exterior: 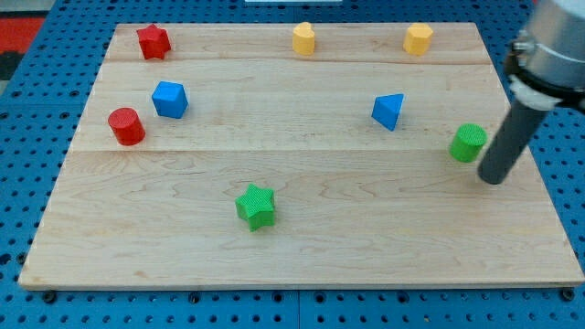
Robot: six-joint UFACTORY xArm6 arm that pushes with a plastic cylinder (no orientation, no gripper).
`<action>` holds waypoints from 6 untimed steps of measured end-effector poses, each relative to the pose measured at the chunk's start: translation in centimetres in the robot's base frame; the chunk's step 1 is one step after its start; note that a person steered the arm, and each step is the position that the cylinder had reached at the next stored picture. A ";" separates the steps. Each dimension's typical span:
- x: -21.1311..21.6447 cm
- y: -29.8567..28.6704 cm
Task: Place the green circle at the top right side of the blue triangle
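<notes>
No jaws here, just the rod's tip (491, 180) sitting right beside the green circle block (468, 143), on its lower right. That block's lying right of the blue triangle block (388, 111), slightly lower, so nudging it up-left gently looks best.

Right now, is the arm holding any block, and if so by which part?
Nothing is held. My tip sits on the board just to the view's right of the green circle, slightly lower, and whether they touch cannot be told.
</notes>
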State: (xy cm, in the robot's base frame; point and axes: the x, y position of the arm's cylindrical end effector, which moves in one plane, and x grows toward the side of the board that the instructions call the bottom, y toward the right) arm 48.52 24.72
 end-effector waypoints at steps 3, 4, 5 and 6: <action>0.9 -2.3; -2.9 -2.3; -6.0 -3.6; -7.6 -3.6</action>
